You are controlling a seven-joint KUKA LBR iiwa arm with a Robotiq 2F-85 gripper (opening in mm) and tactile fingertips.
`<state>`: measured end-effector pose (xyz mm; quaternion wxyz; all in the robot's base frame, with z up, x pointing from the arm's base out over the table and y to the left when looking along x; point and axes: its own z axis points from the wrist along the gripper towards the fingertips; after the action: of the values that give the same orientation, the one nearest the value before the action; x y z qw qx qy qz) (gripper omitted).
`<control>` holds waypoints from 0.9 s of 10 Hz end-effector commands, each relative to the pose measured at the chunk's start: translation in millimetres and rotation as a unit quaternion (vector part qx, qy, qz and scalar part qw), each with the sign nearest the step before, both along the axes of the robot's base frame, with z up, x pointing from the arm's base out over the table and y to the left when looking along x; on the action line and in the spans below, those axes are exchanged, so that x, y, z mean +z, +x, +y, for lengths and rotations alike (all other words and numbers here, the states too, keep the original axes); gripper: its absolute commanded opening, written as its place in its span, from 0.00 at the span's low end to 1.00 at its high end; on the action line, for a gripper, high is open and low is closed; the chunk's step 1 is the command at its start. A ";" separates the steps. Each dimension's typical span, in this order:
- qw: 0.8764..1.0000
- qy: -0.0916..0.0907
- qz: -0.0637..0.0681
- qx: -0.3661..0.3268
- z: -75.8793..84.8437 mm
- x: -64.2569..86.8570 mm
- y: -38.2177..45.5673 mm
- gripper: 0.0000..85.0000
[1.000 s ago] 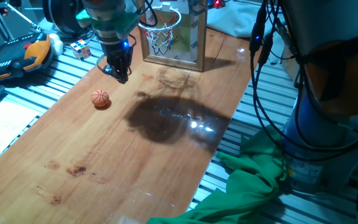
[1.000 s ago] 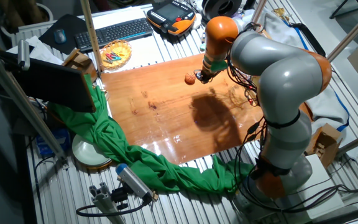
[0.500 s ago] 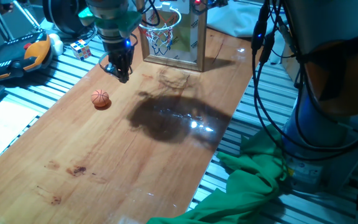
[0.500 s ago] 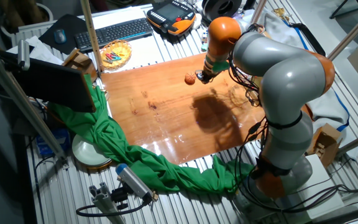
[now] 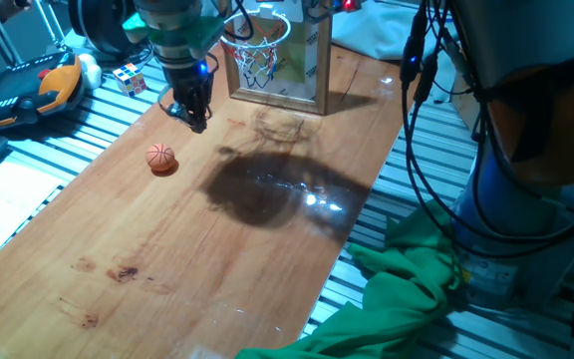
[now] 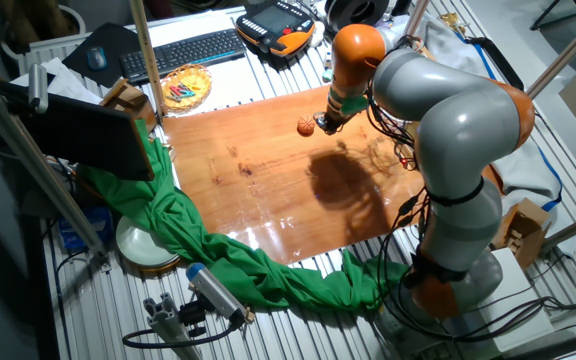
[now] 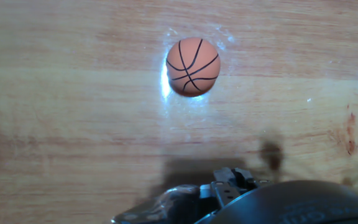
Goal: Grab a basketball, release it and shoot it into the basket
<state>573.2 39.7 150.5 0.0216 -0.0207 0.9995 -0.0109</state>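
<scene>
The basketball (image 5: pixel 160 158), a small orange ball with dark seam lines, lies on the wooden tabletop (image 5: pixel 217 229). It also shows in the other fixed view (image 6: pixel 305 127) and in the upper middle of the hand view (image 7: pixel 193 66). My gripper (image 5: pixel 195 120) hangs well above the table, a short way behind and to the right of the ball, apart from it. Its fingers look closed together and hold nothing. The basket (image 5: pixel 257 45), a white rim with a white-red-blue net on a wooden-framed backboard, stands upright at the table's far end, just right of the gripper.
A multicoloured puzzle cube (image 5: pixel 130 78) and an orange-black pendant (image 5: pixel 28 90) lie off the table's left edge. A green cloth (image 5: pixel 407 289) hangs at the right side. A keyboard (image 6: pixel 183 50) and a bowl (image 6: pixel 186 87) sit beyond the table.
</scene>
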 end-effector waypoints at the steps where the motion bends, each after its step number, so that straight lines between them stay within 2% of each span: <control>1: 1.000 0.009 -0.002 -0.010 0.1 -0.2 0.4 0.01; 2: 1.000 0.012 -0.003 -0.009 0.3 -0.7 2.1 0.01; 3: 1.000 0.012 -0.004 -0.006 0.6 -1.6 3.6 0.13; 4: 1.000 0.008 -0.005 -0.003 1.5 -2.1 4.2 0.32; 5: 1.000 0.009 -0.011 -0.010 3.6 -2.6 4.8 0.47; 7: 1.000 0.014 -0.015 -0.018 8.8 -5.7 11.2 0.76; 8: 1.000 0.013 -0.016 -0.018 11.0 -7.7 14.5 0.87; 9: 1.000 0.010 -0.016 -0.016 14.6 -10.0 18.7 0.92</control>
<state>592.5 55.2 140.0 0.0382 -0.0045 0.9993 -0.0022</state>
